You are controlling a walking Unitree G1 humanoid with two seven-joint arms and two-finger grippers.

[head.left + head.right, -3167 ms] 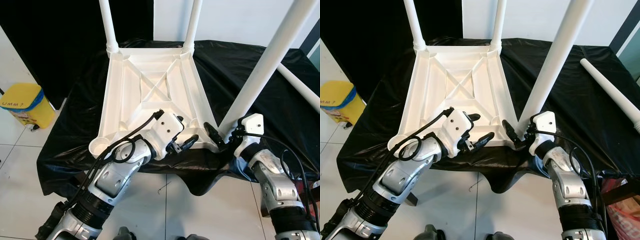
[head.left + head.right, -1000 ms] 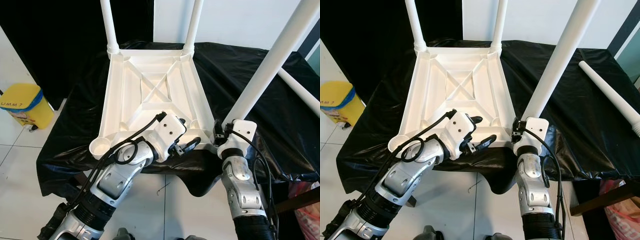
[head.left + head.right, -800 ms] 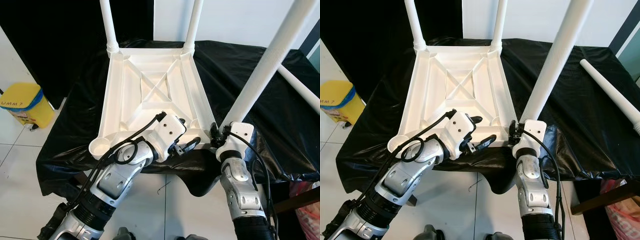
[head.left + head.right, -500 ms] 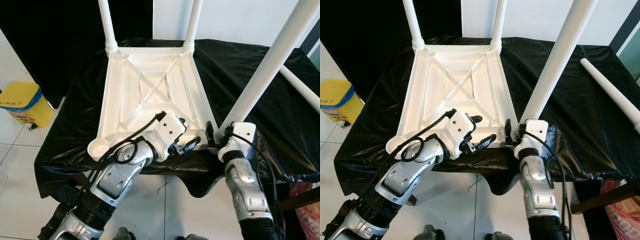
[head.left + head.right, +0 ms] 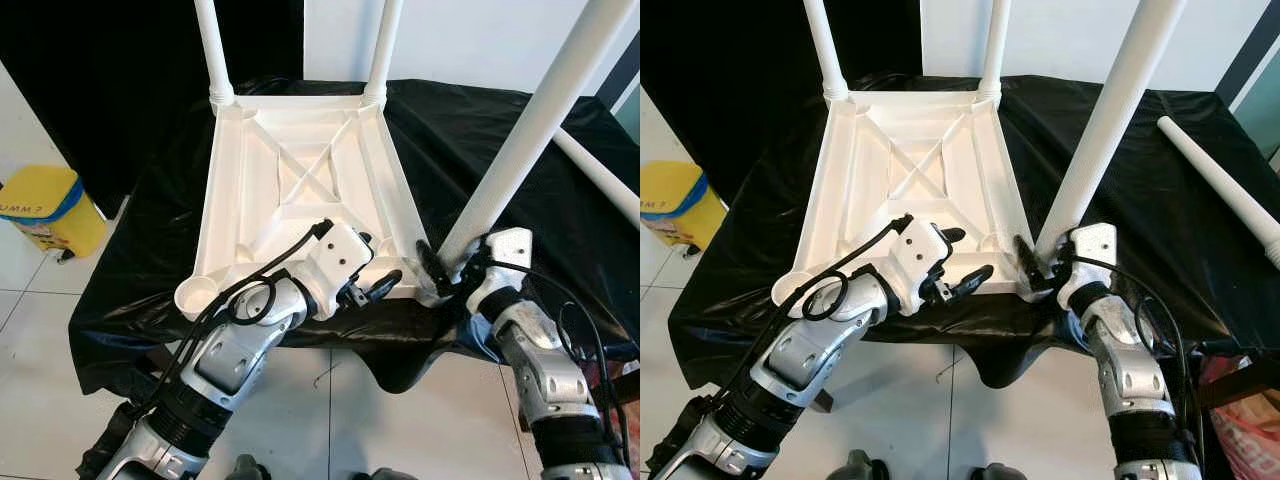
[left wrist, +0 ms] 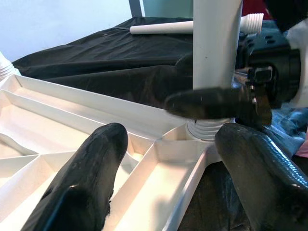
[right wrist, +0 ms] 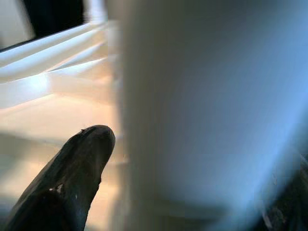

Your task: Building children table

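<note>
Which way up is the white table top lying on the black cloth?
Upside down: the table top shows its ribbed underside, with legs pointing upward from the corners.

Upturned tabletop lies on a cloth-covered table, two legs standing at its far corners, a third leg at the near-right corner. Spare leg lies on the cloth to the right. Bin on the floor, left of the table.

White tiled floor; yellow bin; black backdrop; pale wall.
</note>
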